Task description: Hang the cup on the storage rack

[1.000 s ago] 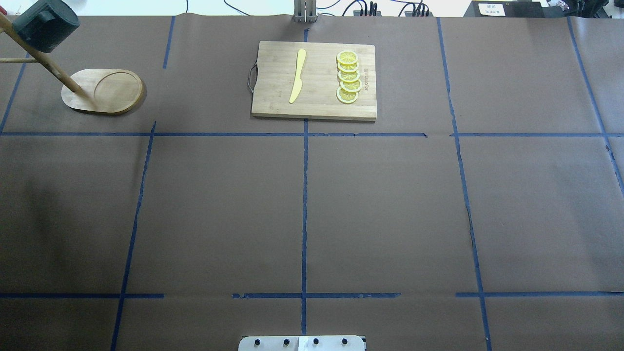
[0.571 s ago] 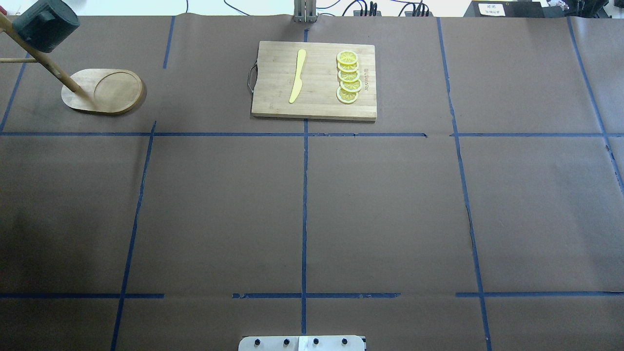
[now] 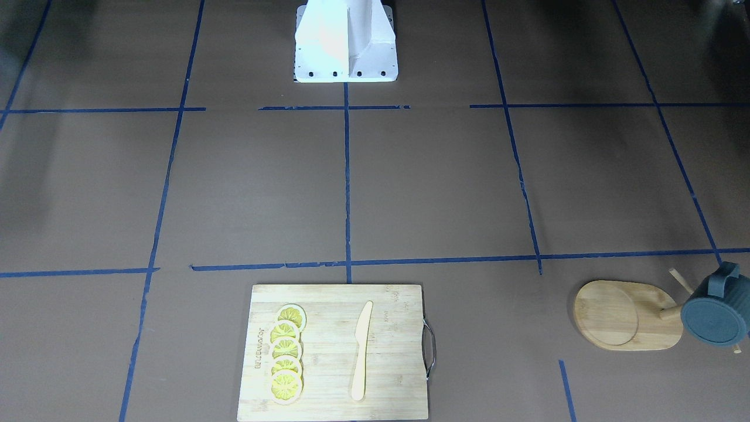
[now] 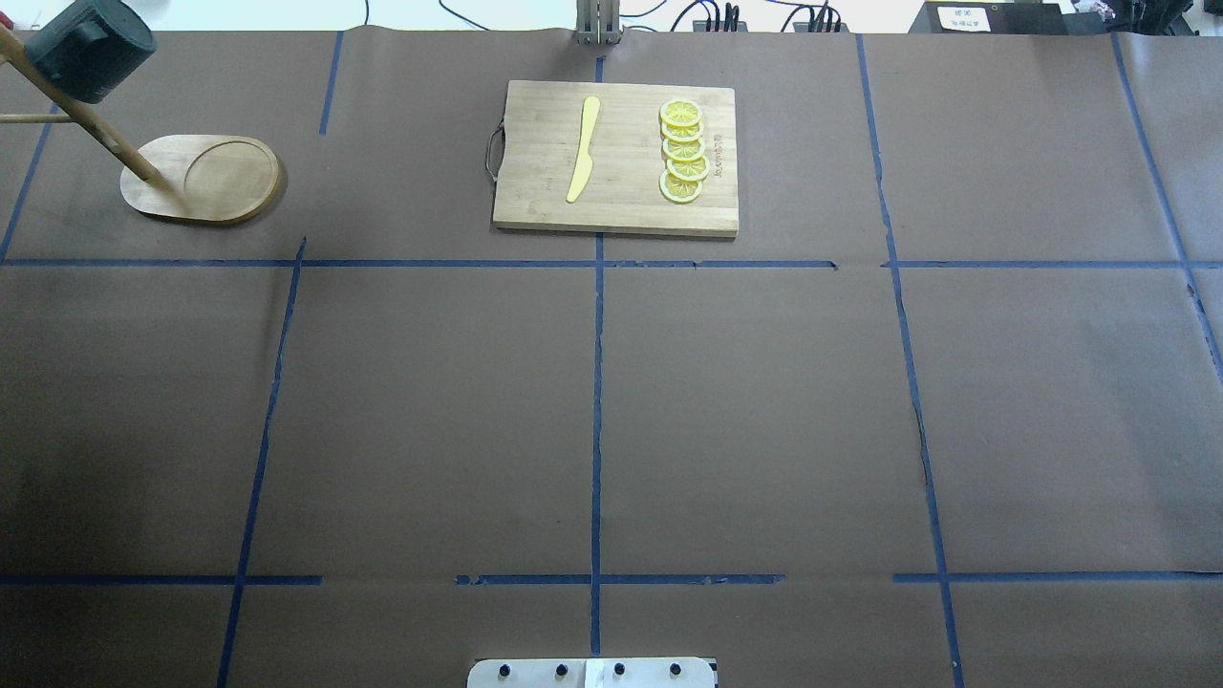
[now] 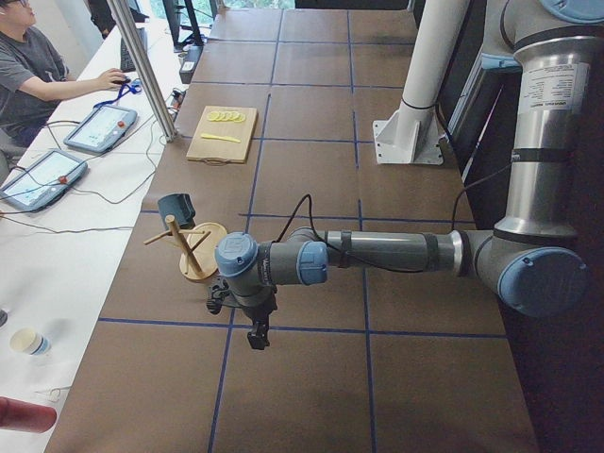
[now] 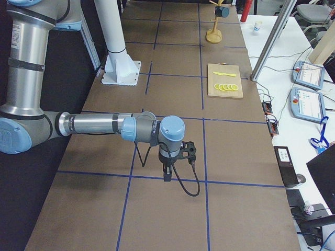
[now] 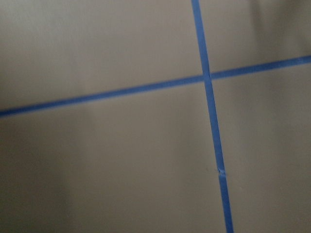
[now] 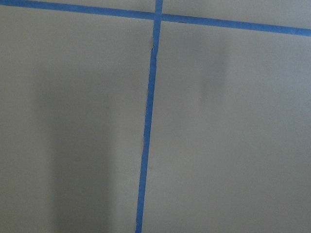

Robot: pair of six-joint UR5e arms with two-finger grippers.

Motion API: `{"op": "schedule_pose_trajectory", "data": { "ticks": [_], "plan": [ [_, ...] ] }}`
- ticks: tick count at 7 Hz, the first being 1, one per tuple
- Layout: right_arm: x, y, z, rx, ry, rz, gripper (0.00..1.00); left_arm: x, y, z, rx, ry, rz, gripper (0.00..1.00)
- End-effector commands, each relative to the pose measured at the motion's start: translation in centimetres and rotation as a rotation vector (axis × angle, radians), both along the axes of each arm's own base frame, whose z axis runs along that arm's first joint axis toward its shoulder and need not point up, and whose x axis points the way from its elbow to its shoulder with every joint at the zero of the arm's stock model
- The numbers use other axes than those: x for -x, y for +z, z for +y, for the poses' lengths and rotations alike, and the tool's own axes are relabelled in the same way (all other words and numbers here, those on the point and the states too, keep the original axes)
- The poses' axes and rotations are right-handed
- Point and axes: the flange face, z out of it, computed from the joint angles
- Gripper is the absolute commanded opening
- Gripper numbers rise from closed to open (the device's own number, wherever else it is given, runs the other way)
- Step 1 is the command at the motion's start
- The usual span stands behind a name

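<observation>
The dark blue-grey cup point(image 4: 88, 50) hangs on a peg of the wooden storage rack point(image 4: 205, 180) at the table's far left corner, its flat bottom showing in the front view point(image 3: 715, 317). The rack's oval base point(image 3: 621, 316) rests on the table. Cup point(image 5: 176, 208) and rack point(image 5: 193, 253) also show in the left side view. My left gripper point(image 5: 257, 335) hangs above the table, a little away from the rack; I cannot tell if it is open or shut. My right gripper point(image 6: 166, 175) hangs over the table far from the rack point(image 6: 214, 29); I cannot tell its state. Both wrist views show only taped paper.
A bamboo cutting board point(image 4: 535, 162) with several lemon slices point(image 4: 682, 151) and a yellow knife point(image 4: 583, 148) lies at the far middle. The white robot base point(image 3: 345, 41) stands at the near edge. An operator point(image 5: 38, 75) sits beside the table.
A faint shadow on the table's left side has faded. The cup and rack have not moved.
</observation>
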Motion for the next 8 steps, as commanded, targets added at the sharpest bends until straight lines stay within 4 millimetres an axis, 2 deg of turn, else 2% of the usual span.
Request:
{"op": "schedule_pose_trajectory", "data": {
  "ticks": [1,3,5,7,8],
  "plan": [
    [0.0,0.1,0.1,0.001,-0.001,0.001,1.00,-0.2,-2.4,0.9,0.060,-0.025,0.098,1.00],
    [0.0,0.1,0.1,0.001,-0.002,0.001,1.00,-0.2,-2.9,1.2,0.042,-0.020,0.095,1.00],
    [0.0,0.2,0.1,0.002,-0.003,0.002,1.00,0.2,-2.6,1.0,0.036,-0.006,0.016,1.00],
    [0.0,0.3,0.2,0.003,-0.003,0.004,1.00,0.2,-2.6,1.0,0.031,-0.003,0.006,1.00],
    [0.0,0.3,0.2,0.002,-0.004,0.003,1.00,0.2,-1.9,1.1,0.046,-0.002,0.005,1.00]
  ]
}}
